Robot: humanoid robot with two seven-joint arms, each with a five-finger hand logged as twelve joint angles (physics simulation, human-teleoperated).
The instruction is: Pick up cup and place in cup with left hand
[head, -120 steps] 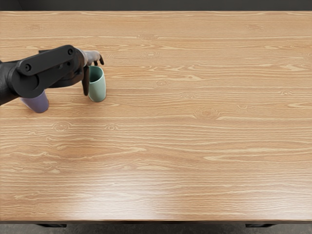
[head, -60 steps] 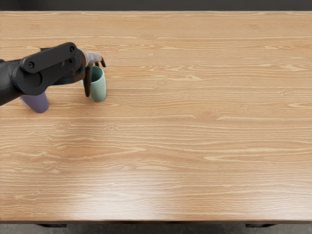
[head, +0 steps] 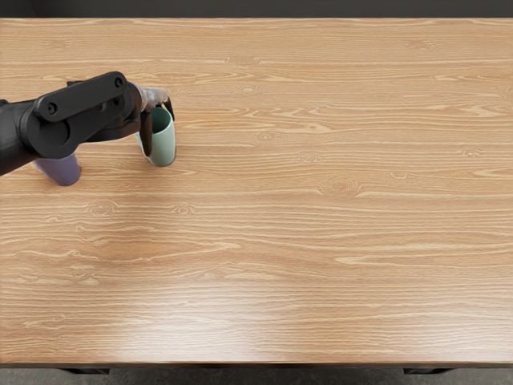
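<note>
Left hand was at the green cup, presumably so you could lift by its wall; whether clamped, you couldn't tell. Cup stood on the table, near the purple cup, your likely receiver.

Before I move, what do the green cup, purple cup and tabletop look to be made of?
Green cup: smooth ceramic or plastic, even colour, faint sheen; the look leaves it open.
Purple cup: likely similar, smooth and evenly coloured, though its top is hidden.
Tabletop: wood or wood-look laminate, satin finish, by its grain, knots and soft glare.
</note>
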